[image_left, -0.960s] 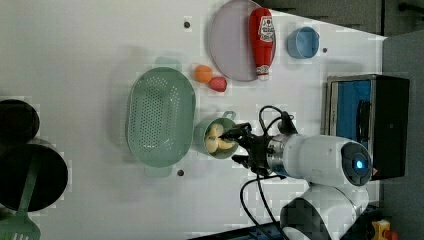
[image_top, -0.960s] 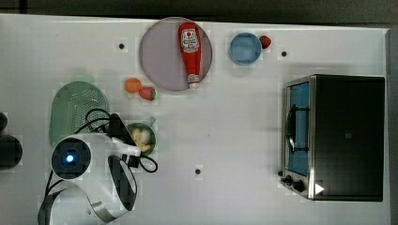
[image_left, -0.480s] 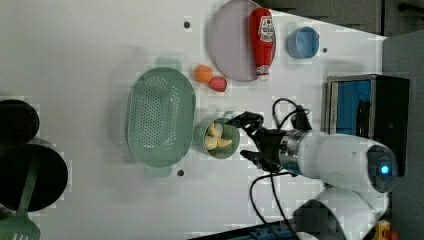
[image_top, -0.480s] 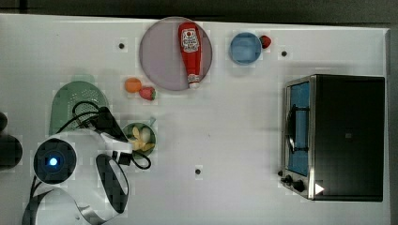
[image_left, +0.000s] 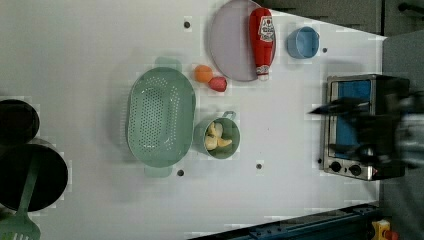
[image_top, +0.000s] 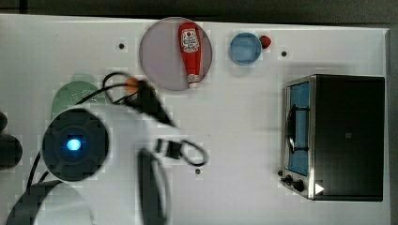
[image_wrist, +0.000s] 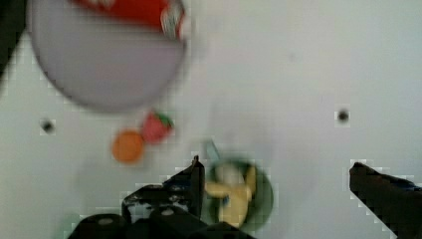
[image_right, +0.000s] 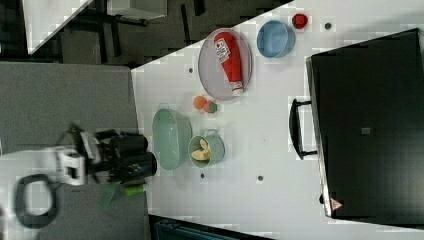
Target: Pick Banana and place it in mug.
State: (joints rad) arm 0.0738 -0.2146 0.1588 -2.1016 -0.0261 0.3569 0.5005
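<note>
The banana lay inside the mug, pale yellow pieces showing against the teal-green wall, and the mug stood on the white tabletop just beside the long side of the perforated green basket, its small handle turned away from the basket. In the wrist view the tool hung above the mug with its two dark fingers spread wide apart and nothing between them, the mug and banana showing in the gap. An orange ball and a strawberry sat touching each other between the basket and a round grey plate. On the plate lay a red ketchup bottle with a white cap; its white label bore dark lettering too small to read. A light blue cup stood near the tabletop's far edge in the left view, and in the top view a small red thing sat just beside that cup. A toaster oven with a blue-lit door, a handle and two knobs filled one end of the tabletop; a small white triangle mark showed at its corner in the top view. In the left view dark pans and a green spatula lay at the opposite end.
</note>
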